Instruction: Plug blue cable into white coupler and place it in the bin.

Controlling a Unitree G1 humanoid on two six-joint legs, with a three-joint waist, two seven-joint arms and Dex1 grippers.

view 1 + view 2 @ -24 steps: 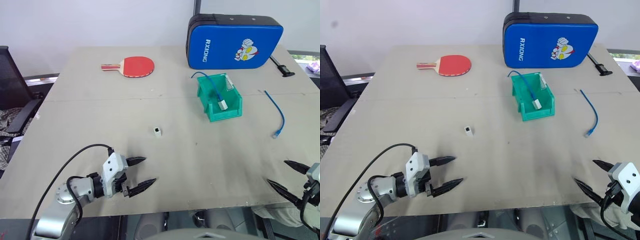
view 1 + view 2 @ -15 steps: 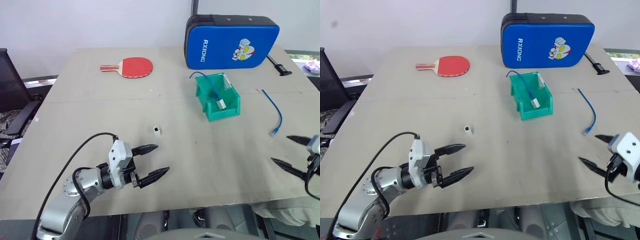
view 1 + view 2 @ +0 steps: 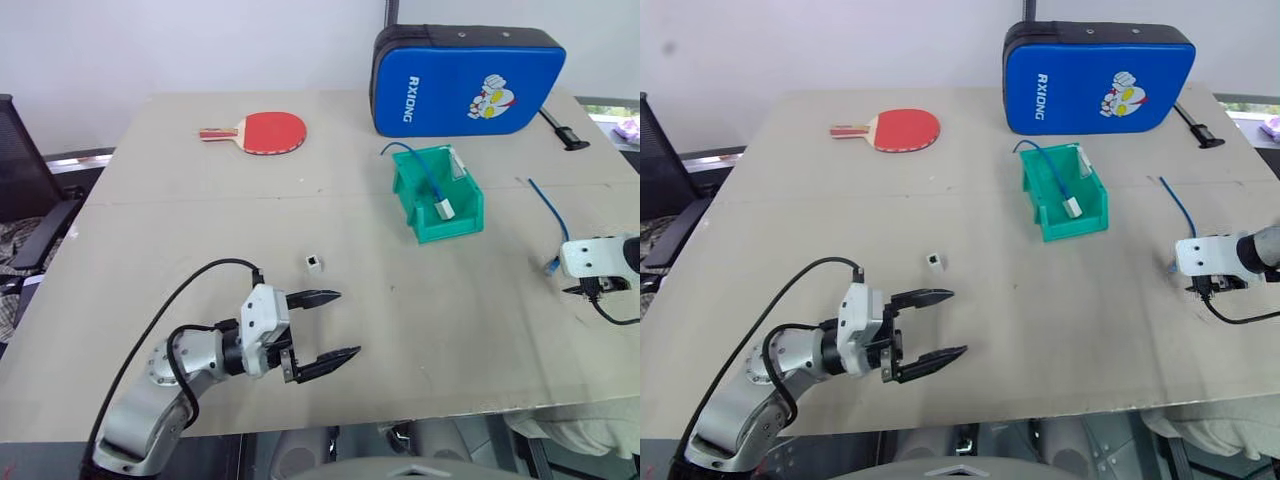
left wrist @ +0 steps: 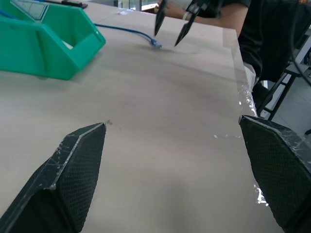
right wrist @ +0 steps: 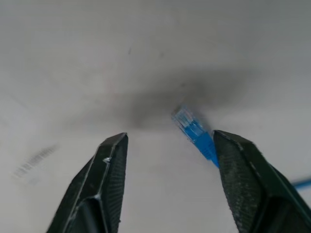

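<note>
Right wrist view: the right pincer (image 5: 167, 145) points down at the counter (image 3: 200, 230) with its two fingers spread and nothing between them but air; the clear plug of the blue cable (image 5: 194, 133) lies flat on the surface in the gap, closer to one finger, not yet touched. In the left eye view this cable (image 3: 549, 222) runs from its free end on the table down to the right pincer housing at right-centre. The white coupler (image 3: 315, 263) sits alone at frame centre, well apart from the cable. The bin (image 3: 465, 223) stands at upper centre-right and already holds another blue cable and a white part. The left pincer (image 3: 330, 325) hovers at lower centre, just below the coupler, fully released and empty. Handling judgement: the cable is light and limp, so its free length will trail and swing when lifted; take hold on the rigid clear plug or on the cable just behind it, leaving the plug tip exposed for insertion. The plug is smooth plastic and may slip or pivot under a shallow pinch. The coupler is tiny and light and will likely skid if pushed; it needs a firm side grip.
</note>
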